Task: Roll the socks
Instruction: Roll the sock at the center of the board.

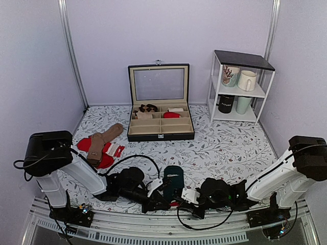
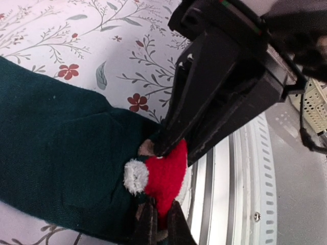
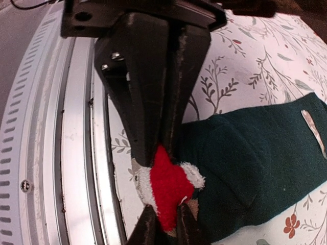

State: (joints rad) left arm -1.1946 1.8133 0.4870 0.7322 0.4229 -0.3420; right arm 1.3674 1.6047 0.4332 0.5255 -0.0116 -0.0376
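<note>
The dark teal socks [image 1: 173, 179] lie flat on the floral cloth at the front middle, with a red and white fluffy patch [image 1: 174, 203] at the near end. They fill the left of the left wrist view [image 2: 61, 153] and the right of the right wrist view [image 3: 255, 148]. My left gripper [image 1: 162, 200] is shut on that red patch [image 2: 166, 176], its fingertips [image 2: 148, 224] pinching from the left and above. My right gripper [image 1: 184, 199] is closing on the same patch [image 3: 171, 191] from the opposite side. The two grippers meet tip to tip over the sock end.
Tan-brown socks [image 1: 102, 140] lie on red socks [image 1: 104, 157] at the left. An open black compartment box [image 1: 160, 127] stands at the back middle. A white shelf with mugs [image 1: 239, 87] stands at the back right. The metal rail [image 2: 240, 194] runs just beside the sock end.
</note>
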